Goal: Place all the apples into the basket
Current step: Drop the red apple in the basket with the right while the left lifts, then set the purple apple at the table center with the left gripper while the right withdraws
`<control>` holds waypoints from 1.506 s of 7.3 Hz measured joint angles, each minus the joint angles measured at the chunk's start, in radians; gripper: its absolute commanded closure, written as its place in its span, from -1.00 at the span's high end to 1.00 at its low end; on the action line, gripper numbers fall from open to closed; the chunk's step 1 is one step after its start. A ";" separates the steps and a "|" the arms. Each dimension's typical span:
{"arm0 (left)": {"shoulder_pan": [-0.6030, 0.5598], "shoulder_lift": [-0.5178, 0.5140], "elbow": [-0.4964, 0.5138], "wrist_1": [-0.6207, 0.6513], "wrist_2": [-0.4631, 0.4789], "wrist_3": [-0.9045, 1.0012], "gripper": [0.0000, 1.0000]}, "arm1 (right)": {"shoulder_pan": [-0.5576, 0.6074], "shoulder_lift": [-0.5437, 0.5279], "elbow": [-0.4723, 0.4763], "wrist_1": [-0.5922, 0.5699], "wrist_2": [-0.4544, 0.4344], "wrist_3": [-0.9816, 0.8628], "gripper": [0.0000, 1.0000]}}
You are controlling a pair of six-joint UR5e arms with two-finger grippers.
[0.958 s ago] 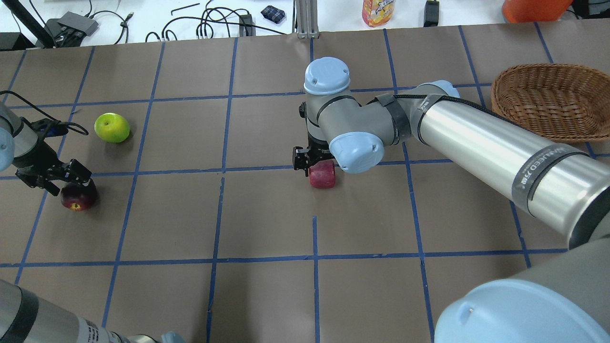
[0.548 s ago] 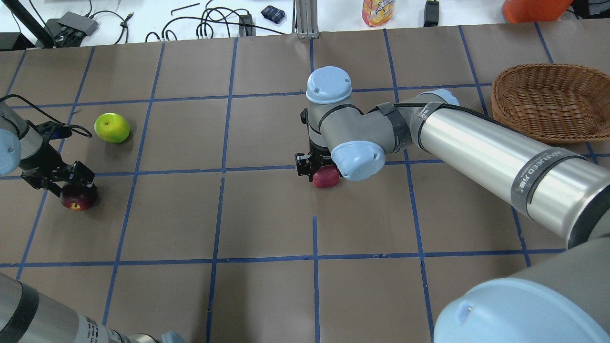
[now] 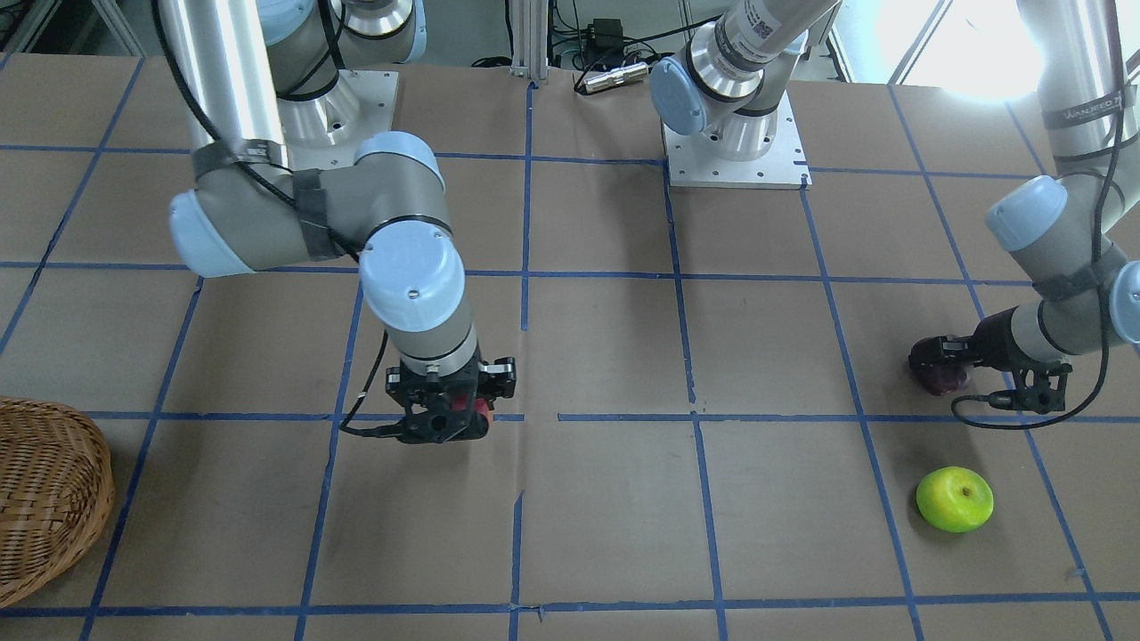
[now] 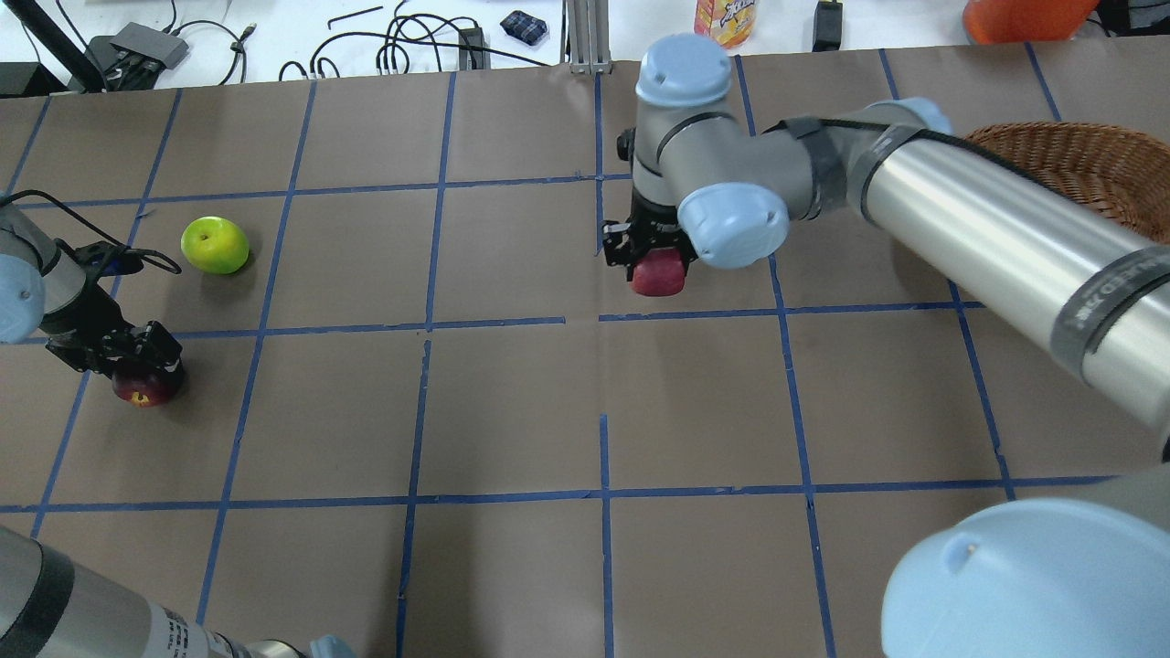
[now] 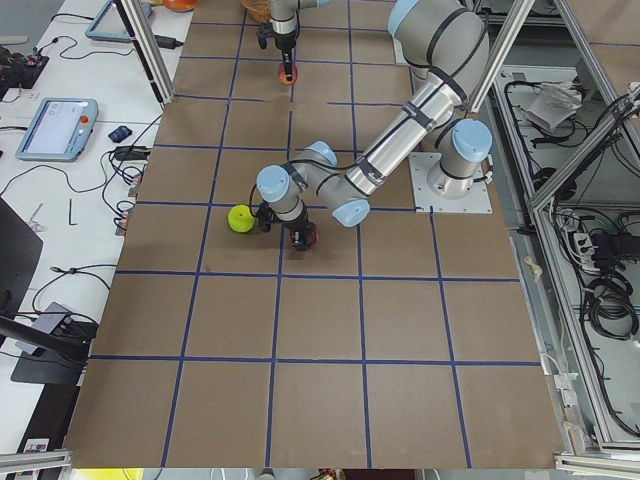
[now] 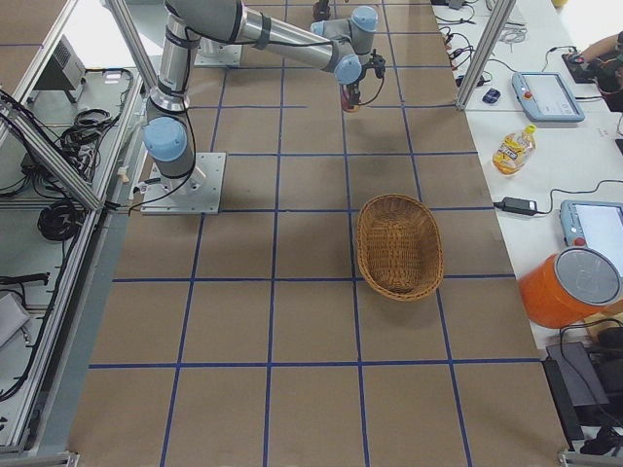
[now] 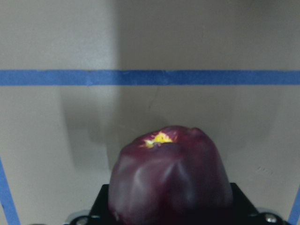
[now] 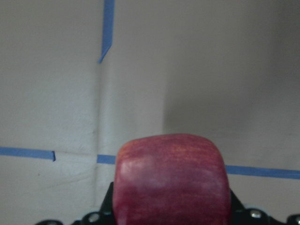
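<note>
Red blocky apple (image 4: 658,276) gripped in right jaws; maroon apple (image 4: 139,391) between closing left jaws.

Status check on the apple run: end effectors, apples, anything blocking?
Right end effector shut on red apple. Left end effector closing on dark apple. Green apple loose on table; basket empty. Nothing between red apple and basket.

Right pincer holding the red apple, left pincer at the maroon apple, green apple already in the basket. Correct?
One error: the green apple is not in the basket. It lies on the table, as the overhead exterior view shows, and the exterior right view shows the basket empty. The rest stands: the right pincer holds the red apple, and the left pincer is at the maroon apple.
</note>
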 measured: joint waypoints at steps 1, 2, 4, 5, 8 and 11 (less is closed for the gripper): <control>-0.010 0.012 0.007 -0.008 0.002 0.008 -1.00 | -0.101 -0.019 -0.051 0.093 -0.002 -0.029 -0.88; -0.038 0.044 0.024 -0.044 -0.018 0.014 -1.00 | -0.227 -0.031 -0.090 0.172 -0.006 -0.099 -0.88; -0.193 0.137 0.066 -0.184 -0.089 0.000 -1.00 | -0.467 -0.016 -0.142 0.229 -0.009 -0.434 -0.88; -0.302 0.166 0.076 -0.222 -0.113 -0.050 -1.00 | -0.571 0.029 -0.185 0.221 -0.018 -0.584 -0.87; -0.692 0.113 0.091 -0.047 -0.225 -0.505 -1.00 | -0.768 0.201 -0.371 0.205 -0.062 -0.840 -0.86; -0.956 -0.028 0.149 0.130 -0.239 -0.967 0.98 | -0.866 0.261 -0.406 0.120 -0.065 -0.988 1.00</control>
